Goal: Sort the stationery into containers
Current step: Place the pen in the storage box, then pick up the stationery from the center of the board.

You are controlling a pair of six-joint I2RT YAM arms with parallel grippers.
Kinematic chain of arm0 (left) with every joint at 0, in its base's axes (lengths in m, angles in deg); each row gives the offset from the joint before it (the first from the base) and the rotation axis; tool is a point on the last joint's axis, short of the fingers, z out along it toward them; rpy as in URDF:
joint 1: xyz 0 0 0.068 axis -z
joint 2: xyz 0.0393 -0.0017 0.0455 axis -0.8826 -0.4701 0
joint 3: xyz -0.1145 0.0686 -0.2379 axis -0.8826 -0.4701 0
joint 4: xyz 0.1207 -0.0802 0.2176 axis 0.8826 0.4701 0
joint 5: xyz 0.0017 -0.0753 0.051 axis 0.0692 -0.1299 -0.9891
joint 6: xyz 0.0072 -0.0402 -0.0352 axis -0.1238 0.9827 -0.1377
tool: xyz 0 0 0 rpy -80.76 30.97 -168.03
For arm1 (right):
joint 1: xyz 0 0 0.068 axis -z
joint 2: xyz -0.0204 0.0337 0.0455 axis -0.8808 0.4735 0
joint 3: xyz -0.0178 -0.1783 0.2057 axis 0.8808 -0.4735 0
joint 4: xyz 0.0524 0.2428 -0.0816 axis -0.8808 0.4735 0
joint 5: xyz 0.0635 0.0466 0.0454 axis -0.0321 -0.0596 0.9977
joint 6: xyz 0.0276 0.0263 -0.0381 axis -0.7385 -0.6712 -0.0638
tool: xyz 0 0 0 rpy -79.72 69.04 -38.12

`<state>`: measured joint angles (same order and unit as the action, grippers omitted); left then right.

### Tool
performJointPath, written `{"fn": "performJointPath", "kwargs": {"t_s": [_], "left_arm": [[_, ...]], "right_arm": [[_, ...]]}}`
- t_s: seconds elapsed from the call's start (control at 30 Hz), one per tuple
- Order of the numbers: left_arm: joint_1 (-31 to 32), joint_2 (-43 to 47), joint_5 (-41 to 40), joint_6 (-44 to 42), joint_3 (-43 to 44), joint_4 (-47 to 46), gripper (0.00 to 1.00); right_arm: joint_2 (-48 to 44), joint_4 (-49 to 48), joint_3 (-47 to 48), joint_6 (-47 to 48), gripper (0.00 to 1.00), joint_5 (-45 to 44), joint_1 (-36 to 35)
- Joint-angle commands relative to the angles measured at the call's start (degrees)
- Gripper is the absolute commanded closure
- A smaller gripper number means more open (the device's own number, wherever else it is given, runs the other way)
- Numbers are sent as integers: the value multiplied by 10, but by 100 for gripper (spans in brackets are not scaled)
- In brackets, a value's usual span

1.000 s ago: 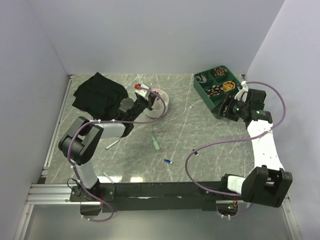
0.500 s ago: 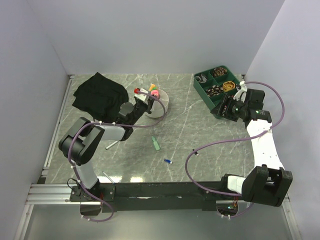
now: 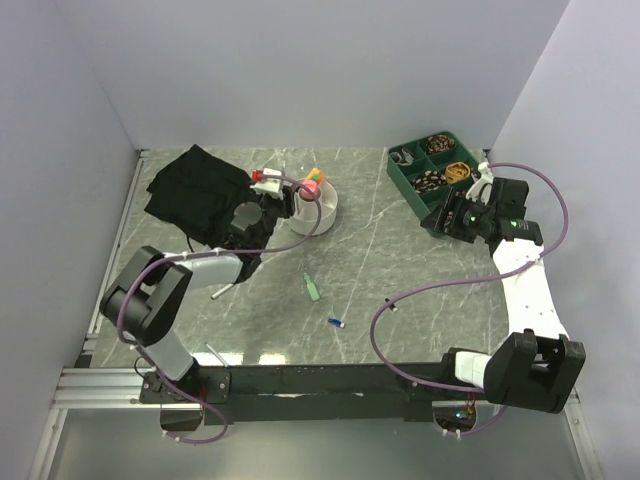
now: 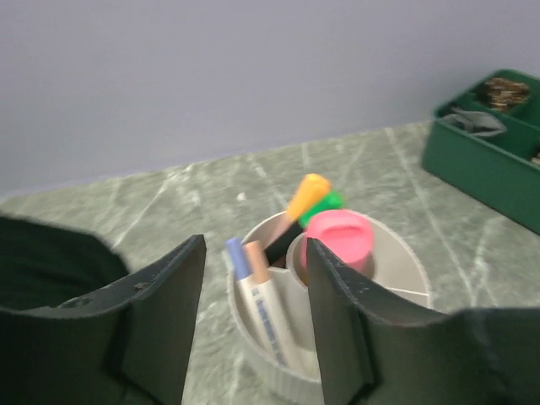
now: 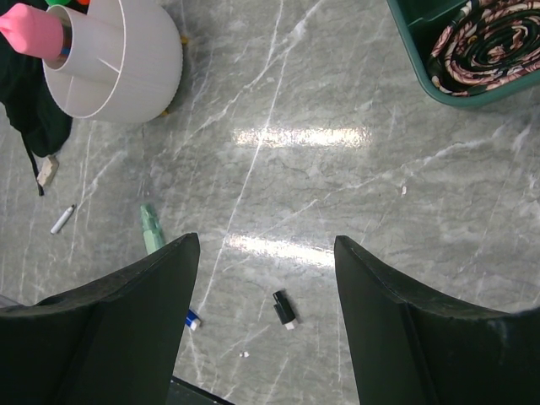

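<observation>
Stationery lies partly in the round white divided bowl (image 3: 331, 204) and partly on the marbled tabletop (image 3: 400, 260). From above, a stubby green highlighter (image 3: 312, 287), a tiny blue piece (image 3: 336, 323) and a thin grey pen (image 3: 225, 289) lie well apart on open table, nearer the arm bases than the bowl. The floppy black fabric bag (image 3: 195, 190) slumps left of the bowl, and a green compartment tray (image 3: 430, 172) sits far to its right by the wall. The left gripper (image 3: 286, 198) hovers high by the bowl's left side. The right gripper (image 3: 445, 215) hovers beside the tray.

From the left wrist, the left gripper's (image 4: 255, 245) jaws stand partway apart with nothing held. Just beyond them the bowl (image 4: 405, 272) holds a pink-capped bottle (image 4: 337, 237), an orange highlighter (image 4: 307, 191) and two pale pens (image 4: 268, 316). The fingers (image 4: 169, 312) hide its near wall, and the picture is soft.

From the right wrist, the right gripper's (image 5: 266, 245) jaws gape wide and empty over bare table. The bowl (image 5: 135, 72) is cut off at the upper left, and a small black piece (image 5: 283, 309) lies far below it.
</observation>
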<state>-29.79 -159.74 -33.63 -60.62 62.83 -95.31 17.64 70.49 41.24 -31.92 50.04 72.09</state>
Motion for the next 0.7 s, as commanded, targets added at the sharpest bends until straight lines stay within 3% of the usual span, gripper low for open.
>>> {"fn": "performJointPath", "kwargs": {"t_s": [0.0,0.03,0.1,0.13,0.27,0.43,0.67], "left_arm": [[0,70,-112,19,30,112,41],[0,83,-118,38,47,261,38],[1,108,-92,97,109,418,35],[1,110,-71,120,133,576,34],[18,96,11,187,189,810,29],[51,85,73,237,169,831,25],[78,9,101,268,212,866,26]], "right_arm": [[-9,-15,8,-2,27,2,-5],[-9,-15,8,-4,27,5,-6],[-9,-23,2,-9,27,9,-6],[-8,-26,-3,-13,27,14,-7],[-8,-46,-24,-29,27,28,-10],[-4,-59,-39,-42,25,32,-16],[4,-52,-20,-51,25,33,-16]]}}
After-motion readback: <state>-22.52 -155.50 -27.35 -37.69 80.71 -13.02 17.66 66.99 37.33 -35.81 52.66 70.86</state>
